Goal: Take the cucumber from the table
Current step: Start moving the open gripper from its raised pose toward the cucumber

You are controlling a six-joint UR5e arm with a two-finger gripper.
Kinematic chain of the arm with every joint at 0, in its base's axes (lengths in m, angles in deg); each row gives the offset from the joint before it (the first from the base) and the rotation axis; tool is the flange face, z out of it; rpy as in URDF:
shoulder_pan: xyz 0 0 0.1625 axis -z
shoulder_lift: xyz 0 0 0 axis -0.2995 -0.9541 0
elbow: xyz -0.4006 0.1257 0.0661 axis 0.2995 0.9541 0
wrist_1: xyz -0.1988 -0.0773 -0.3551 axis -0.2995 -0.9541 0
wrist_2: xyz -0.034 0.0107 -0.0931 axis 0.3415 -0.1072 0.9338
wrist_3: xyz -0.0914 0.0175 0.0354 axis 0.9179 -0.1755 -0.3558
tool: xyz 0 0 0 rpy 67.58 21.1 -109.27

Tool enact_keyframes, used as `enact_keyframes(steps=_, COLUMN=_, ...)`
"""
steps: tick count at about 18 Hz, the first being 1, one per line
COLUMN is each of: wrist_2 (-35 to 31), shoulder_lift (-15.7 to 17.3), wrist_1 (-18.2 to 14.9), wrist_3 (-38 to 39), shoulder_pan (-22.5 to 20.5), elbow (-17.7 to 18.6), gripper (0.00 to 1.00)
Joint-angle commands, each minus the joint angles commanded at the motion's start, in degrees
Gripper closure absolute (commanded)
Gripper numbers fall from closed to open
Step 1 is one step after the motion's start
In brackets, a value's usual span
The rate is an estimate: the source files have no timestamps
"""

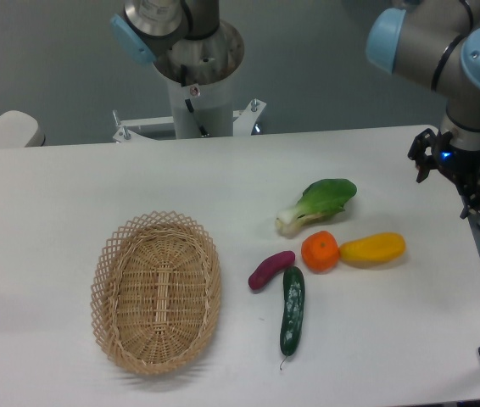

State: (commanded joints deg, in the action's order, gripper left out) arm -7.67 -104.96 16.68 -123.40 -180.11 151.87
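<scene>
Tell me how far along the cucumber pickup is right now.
Nothing looks done yet: the cucumber lies flat on the table, beside the purple sweet potato. The tool holds nothing, off at the table's right edge, far from the produce. Left: travel over, descend, grasp, lift.

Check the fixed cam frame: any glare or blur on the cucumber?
Fixed camera: small specular highlights along the glossy cucumber, outline still clear; lighting is soft, with faint shadows on the table; the end effector at the right edge looks slightly soft.
</scene>
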Motion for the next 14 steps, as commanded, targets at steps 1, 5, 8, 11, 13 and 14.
enact_keyframes(steps=1, wrist_2=0.0, shoulder_lift=0.0, wrist_1=0.1, wrist_3=0.1, shoulder_pan=0.1, elbow=0.1, gripper=0.0)
enact_keyframes(steps=5, wrist_2=0.0, shoulder_lift=0.0, wrist_1=0.2, wrist_3=0.5, shoulder_pan=0.4, elbow=0.1, gripper=0.0)
enact_keyframes(steps=8, wrist_2=0.0, shoulder_lift=0.0, wrist_1=0.4, wrist_3=1.5, shoulder_pan=0.7, elbow=0.4, gripper=0.0)
enact_keyframes(steps=11, wrist_2=0.4, shoulder_lift=-0.1, wrist_1=0.4, wrist_3=4.0, shoulder_pan=1.2, elbow=0.4, gripper=0.0)
enact_keyframes(steps=13, wrist_2=0.5, shoulder_lift=-0.4, wrist_1=0.4, wrist_3=5.4, shoulder_pan=1.9, elbow=0.4, gripper=0.0)
enact_keyframes(steps=14, wrist_2=0.4, shoulder_lift=-0.5, wrist_1=0.4, wrist_3=6.6, shoulder_pan=2.4, elbow=0.4, gripper=0.0)
